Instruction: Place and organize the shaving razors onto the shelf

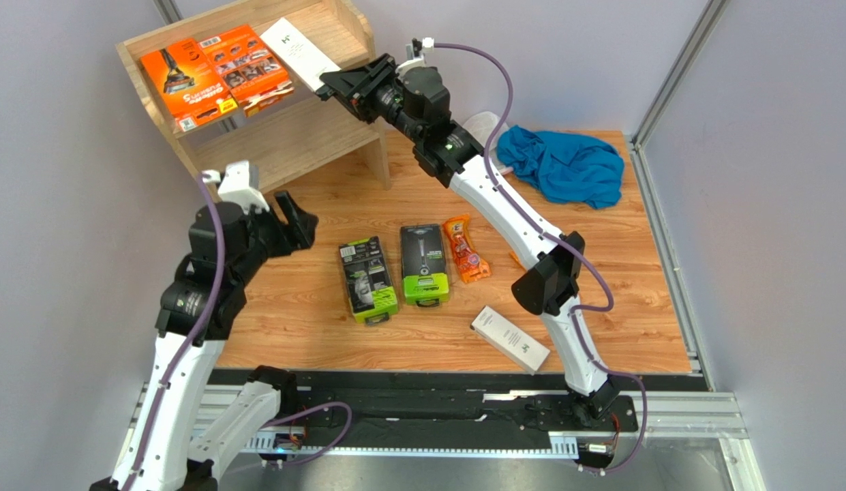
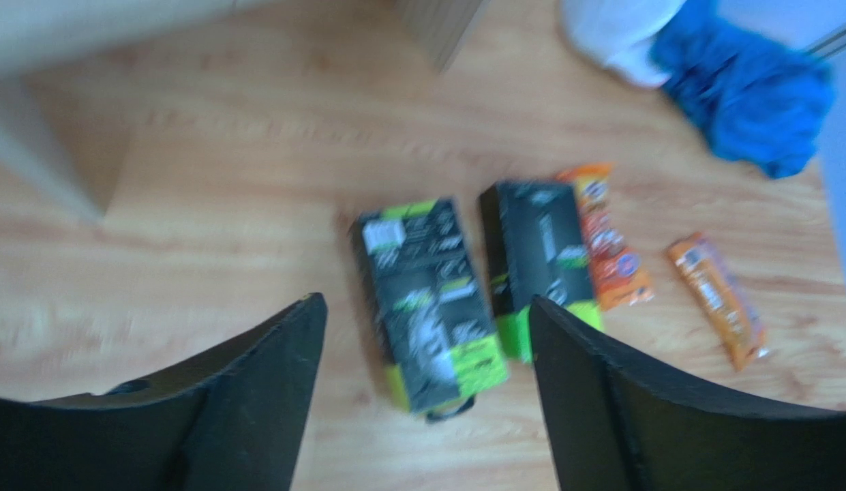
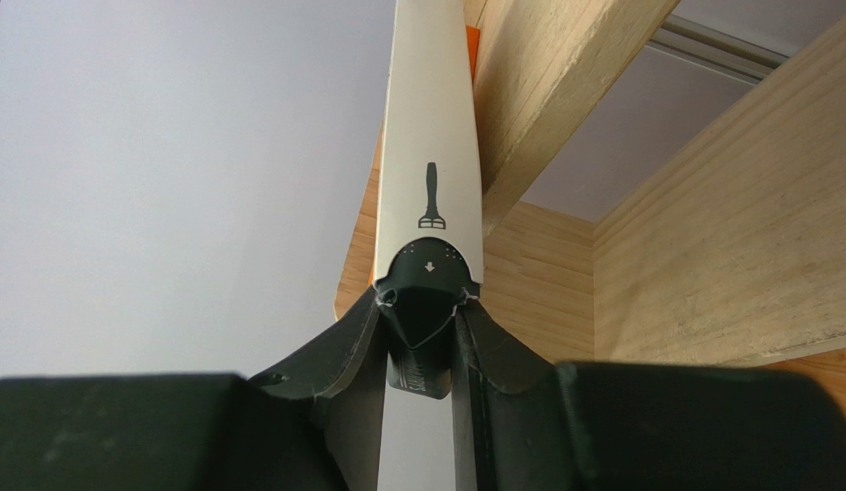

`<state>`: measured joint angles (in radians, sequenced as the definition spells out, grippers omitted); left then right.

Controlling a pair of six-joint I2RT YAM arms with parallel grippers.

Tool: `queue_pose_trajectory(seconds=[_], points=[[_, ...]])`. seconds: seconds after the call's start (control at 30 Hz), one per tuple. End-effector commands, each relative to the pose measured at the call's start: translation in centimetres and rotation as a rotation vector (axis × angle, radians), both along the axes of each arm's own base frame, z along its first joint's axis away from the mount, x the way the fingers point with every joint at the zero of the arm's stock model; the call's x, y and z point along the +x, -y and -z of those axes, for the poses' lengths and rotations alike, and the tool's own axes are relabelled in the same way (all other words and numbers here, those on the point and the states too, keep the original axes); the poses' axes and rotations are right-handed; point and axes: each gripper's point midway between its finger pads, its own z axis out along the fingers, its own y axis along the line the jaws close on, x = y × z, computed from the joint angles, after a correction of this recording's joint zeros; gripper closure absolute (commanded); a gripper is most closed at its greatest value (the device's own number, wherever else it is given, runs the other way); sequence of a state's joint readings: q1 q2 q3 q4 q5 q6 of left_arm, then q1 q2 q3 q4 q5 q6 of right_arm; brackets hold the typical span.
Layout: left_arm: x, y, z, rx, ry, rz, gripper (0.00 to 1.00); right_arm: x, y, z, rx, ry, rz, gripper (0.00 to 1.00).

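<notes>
My right gripper (image 1: 333, 86) (image 3: 425, 305) is shut on the black end of a slim white razor box (image 1: 297, 49) (image 3: 429, 123), held slanted over the top tier of the wooden shelf (image 1: 294, 138) (image 3: 703, 225). Two flat orange razor packs (image 1: 191, 82) (image 1: 251, 67) lie on that tier. My left gripper (image 1: 294, 220) (image 2: 427, 303) hangs open and empty above the table, left of two black-and-green packs (image 1: 367, 278) (image 1: 424, 264) (image 2: 429, 297). A small orange packet (image 1: 465, 249) (image 2: 607, 240), a second one (image 2: 719, 299) and another white box (image 1: 510, 338) lie on the table.
A blue cloth (image 1: 560, 164) (image 2: 749, 97) and a white mesh cap (image 1: 485, 125) lie at the back right. Grey walls close in the left and back, and a metal rail (image 1: 667, 256) borders the right. The right arm spans above the orange packets.
</notes>
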<state>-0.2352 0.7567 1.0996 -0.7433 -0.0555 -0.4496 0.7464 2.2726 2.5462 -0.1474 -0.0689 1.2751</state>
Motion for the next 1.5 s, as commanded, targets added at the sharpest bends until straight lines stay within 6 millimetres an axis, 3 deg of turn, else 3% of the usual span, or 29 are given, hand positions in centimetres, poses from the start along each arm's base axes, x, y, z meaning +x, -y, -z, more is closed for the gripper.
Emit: queue_pose_trajectory(seconds=[0.0,0.03,0.13,0.17,0.2,0.33,0.37,0.43,0.6,1.17,1.3,1.47], points=[[2.8,2.6,-9.8,-0.023,0.306,0.142,0.29,-1.2,0.4,-3.2,0.069,0.071,-0.03,0.89],[3.2,3.0,-11.9,-0.032,0.386,0.163,0.32,-1.2,0.5,-3.2,0.067,0.073,-0.029,0.88],[4.2,4.2,-15.5,-0.051,0.491,0.215,0.42,-1.0,0.7,-3.2,0.063,0.079,-0.023,0.87],[5.4,4.8,-15.2,-0.051,0.474,0.237,0.46,-1.0,0.8,-3.3,0.063,0.081,-0.023,0.85],[5.2,5.7,-16.8,-0.061,0.501,0.29,0.51,-0.9,0.9,-3.2,0.059,0.081,-0.019,0.85],[6.5,7.7,-18.0,-0.081,0.504,0.391,0.81,-0.8,1.5,-3.8,0.077,0.088,-0.031,0.83],[6.7,8.1,-18.0,-0.082,0.509,0.411,0.94,-0.6,1.8,-3.9,0.077,0.087,-0.025,0.83],[7.0,8.3,-18.4,-0.083,0.533,0.422,1.0,-0.6,2.2,-4.3,0.076,0.097,-0.024,0.82],[8.6,9.2,-18.3,-0.06,0.525,0.471,1.0,-0.6,2.3,-4.0,0.074,0.095,-0.046,0.82],[13.8,9.2,-17.7,-0.114,0.546,0.42,1.0,-1.2,1.8,-3.7,0.085,0.094,-0.094,0.8],[14.7,9.1,-18.5,-0.139,0.595,0.396,1.0,-1.2,1.8,-3.7,0.087,0.094,-0.098,0.79],[16.1,9.6,-17.5,-0.151,0.556,0.407,1.0,-1.4,1.7,-3.8,0.088,0.095,-0.103,0.78]])
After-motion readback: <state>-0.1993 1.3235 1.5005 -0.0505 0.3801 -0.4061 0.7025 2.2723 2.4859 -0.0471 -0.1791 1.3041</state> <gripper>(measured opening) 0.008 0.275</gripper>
